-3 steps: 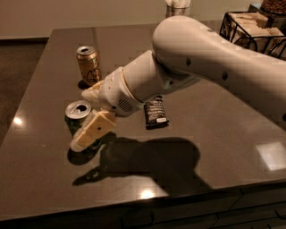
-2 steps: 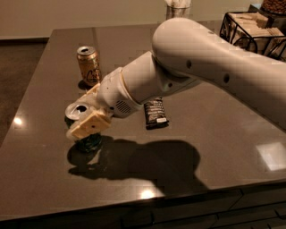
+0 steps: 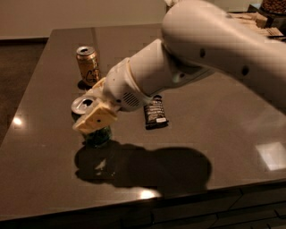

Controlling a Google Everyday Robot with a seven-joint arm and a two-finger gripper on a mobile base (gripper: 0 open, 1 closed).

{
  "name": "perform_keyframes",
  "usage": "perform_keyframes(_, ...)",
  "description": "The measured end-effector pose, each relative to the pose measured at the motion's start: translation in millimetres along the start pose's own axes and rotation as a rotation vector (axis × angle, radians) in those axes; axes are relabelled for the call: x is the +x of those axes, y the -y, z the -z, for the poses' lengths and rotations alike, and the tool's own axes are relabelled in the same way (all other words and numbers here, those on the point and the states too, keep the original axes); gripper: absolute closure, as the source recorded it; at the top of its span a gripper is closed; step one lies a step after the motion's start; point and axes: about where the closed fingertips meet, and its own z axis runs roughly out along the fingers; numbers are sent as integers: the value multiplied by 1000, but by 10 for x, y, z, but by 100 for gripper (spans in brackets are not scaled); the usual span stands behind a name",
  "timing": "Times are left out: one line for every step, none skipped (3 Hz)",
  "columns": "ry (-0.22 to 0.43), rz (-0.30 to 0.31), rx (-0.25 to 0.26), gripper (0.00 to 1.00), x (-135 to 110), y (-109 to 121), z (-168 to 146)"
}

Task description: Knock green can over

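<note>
The green can (image 3: pixel 98 135) is held in my gripper just above the dark table (image 3: pixel 214 112) at front left. Its silver top (image 3: pixel 83 104) leans toward the left, so the can looks tilted. My gripper (image 3: pixel 95 117), cream-coloured at the end of the white arm (image 3: pixel 178 67), lies across the can's upper part and touches it, hiding most of its side. Only the top and the lower green body show.
An orange-gold can (image 3: pixel 88 65) stands upright behind the green can. A dark snack packet (image 3: pixel 155 113) lies flat to the right, under the arm. The table's front edge is well below the can. A basket (image 3: pixel 272 9) sits at far right back.
My gripper has risen a little and moved in over the green can's upper part. The can's lower body now shows below it. The orange-gold can and the packet have not moved.
</note>
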Motion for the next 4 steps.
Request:
perform_keyframes(-129,-3,9,100,64,9,273)
perform_keyframes(-307,-5,-12,100,275,22,448)
perform_keyframes(-444,11,-37,100,411,1,486)
perform_keyframes(-522,27,-57,82,465,-3,453)
